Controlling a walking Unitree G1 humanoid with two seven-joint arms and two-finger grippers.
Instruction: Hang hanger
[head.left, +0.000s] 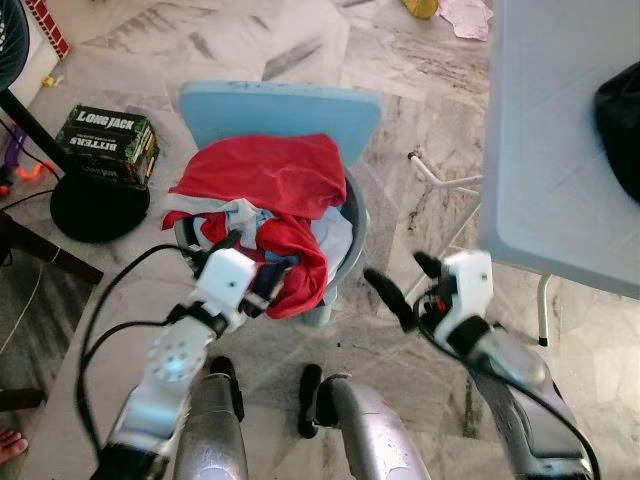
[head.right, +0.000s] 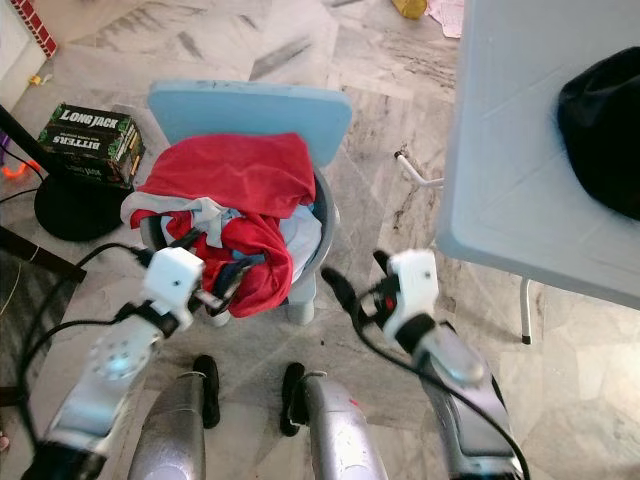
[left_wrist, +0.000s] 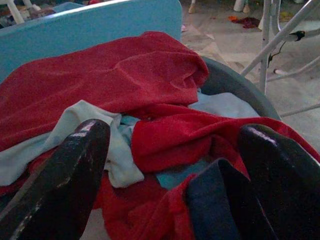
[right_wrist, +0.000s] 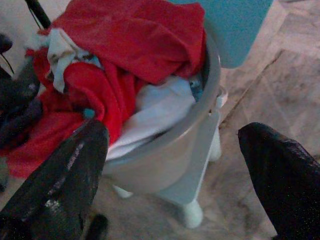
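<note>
Hanger: cannot be made out; it may be lying buried among the clothes (head.left: 262, 205) in the basin (right_wrist: 165, 150) on the blue chair (head.left: 280, 108).
Left gripper (head.left: 248, 268) is reaching into the pile, fingers apart, clamping nothing; right gripper (head.left: 400, 290) is hovering beside the basin, fingers apart. Judged barely begun: nothing is being held, and finding, lifting and hanging remain.

Centre: red garment (head.left: 262, 180) heaped over grey basin (head.left: 355, 222), blue chair back (head.left: 280, 108) behind it.
Right: white surface (head.left: 560, 140) and its legs (head.left: 445, 182) close that side.
Left: Long Jack box (head.left: 106, 143).
Free: marble floor (head.left: 400, 80) between basin and surface.
</note>
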